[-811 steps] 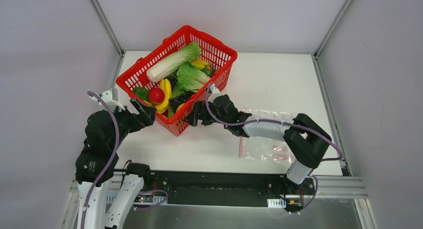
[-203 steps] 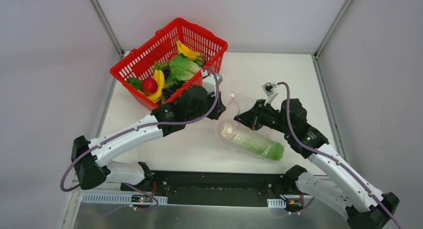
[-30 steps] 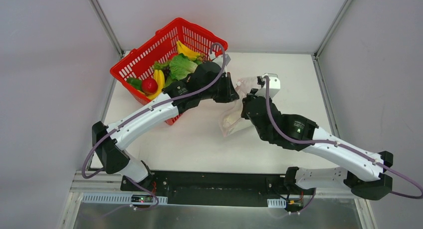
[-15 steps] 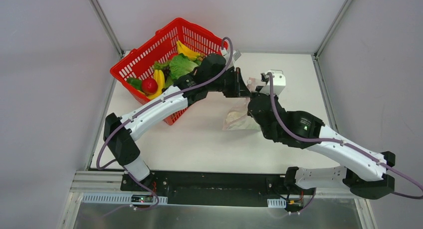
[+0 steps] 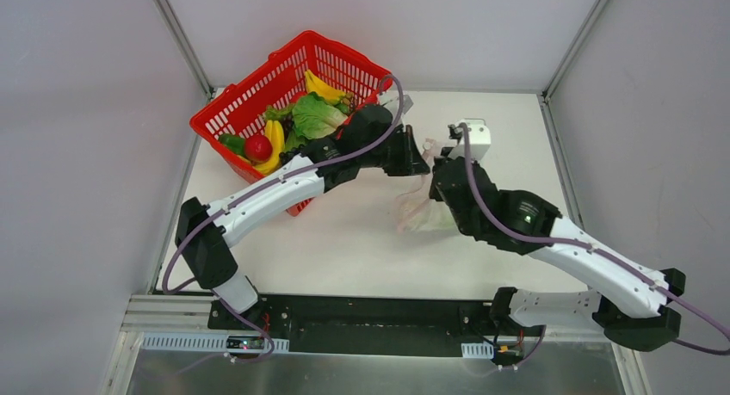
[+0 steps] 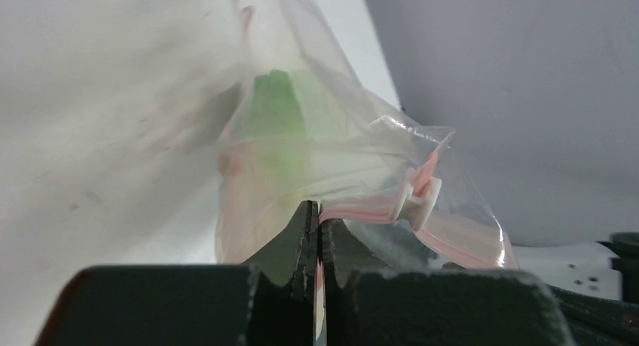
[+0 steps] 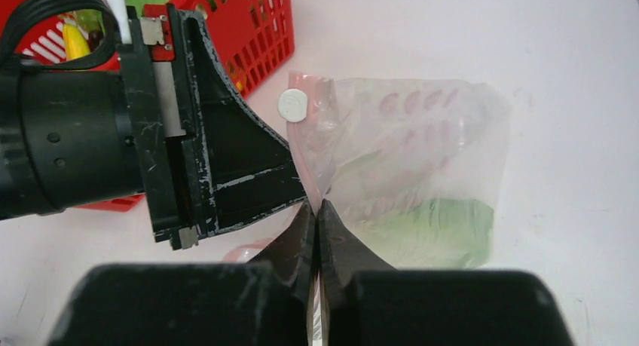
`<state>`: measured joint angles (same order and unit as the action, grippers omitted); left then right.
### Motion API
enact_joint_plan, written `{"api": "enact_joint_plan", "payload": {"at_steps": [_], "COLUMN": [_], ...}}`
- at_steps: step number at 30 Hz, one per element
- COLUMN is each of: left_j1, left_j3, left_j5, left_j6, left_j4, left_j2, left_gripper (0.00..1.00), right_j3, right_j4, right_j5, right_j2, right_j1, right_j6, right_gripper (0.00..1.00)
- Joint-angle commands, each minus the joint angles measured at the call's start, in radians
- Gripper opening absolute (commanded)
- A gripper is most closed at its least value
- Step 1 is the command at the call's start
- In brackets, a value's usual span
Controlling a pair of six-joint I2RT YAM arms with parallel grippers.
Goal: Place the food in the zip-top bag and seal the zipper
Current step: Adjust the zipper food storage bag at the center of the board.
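Left end effector [image 6: 317, 218]: jaws fully closed, pinching the zipper [image 6: 362, 209], the pink-red strip running straight into the fingertips. A pale slider tab [image 6: 420, 197] sits on the strip just right of the grip.

Right end effector [image 7: 317, 210]: jaws also closed, nipping the zip-top bag [image 7: 422, 135] at its top edge partway along the pink strip. The two end effectors are nearly touching, tip to tip, on the same stretch of the mouth edge. In the right wrist view the left one's black body fills the left side.

The bag hangs and sags below the two grips, clear with faint pink marks and crumpled near the top. The mouth is pulled narrow between the grips; cannot tell if it is sealed.

A cabbage [image 7: 444, 229] is inside the bag, low down, its green leaf end showing through the plastic. From the top view it reads as a pale lump under the right wrist. Cannot tell if the bag's bottom rests on the counter [image 5: 344, 240] or hangs just above it.

The left arm [image 5: 267, 193] stretches diagonally across the counter, past the near corner of the red basket [image 5: 258, 89]. The right arm [image 5: 585, 257] reaches in from the near right, with its wrist over the bag.

The basket is at the far left of the counter, well apart from the bag. It holds leafy greens [image 5: 314, 115], bananas [image 5: 275, 137], a red fruit [image 5: 257, 147] and more food.
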<state>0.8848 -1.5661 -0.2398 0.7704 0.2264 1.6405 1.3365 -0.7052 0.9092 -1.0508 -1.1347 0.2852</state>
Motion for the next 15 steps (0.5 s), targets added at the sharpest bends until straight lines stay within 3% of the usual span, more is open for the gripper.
{"api": "enact_joint_plan", "payload": {"at_steps": [1, 5, 9, 15], "left_j1": [-0.065, -0.091, -0.095, -0.102], "left_j3": [0.126, 0.139, 0.098, 0.061], "left_j5": [0.134, 0.158, 0.23, 0.281], "left_j6": [-0.055, -0.116, -0.164, -0.208], "left_j4": [0.074, 0.155, 0.261, 0.333], "left_j2": [-0.122, -0.151, -0.138, -0.14], "left_gripper": [0.0, 0.0, 0.07, 0.42], "right_j3": [-0.04, -0.072, -0.078, -0.089], "right_j4": [0.119, 0.194, 0.238, 0.265], "right_j5": [-0.194, -0.373, -0.49, -0.511], "right_j2": [-0.062, -0.096, -0.111, -0.118], "right_j1": [0.067, 0.164, 0.231, 0.26], "right_j6": [-0.021, -0.014, 0.003, 0.027], "right_gripper": [0.0, 0.0, 0.0, 0.0]}}
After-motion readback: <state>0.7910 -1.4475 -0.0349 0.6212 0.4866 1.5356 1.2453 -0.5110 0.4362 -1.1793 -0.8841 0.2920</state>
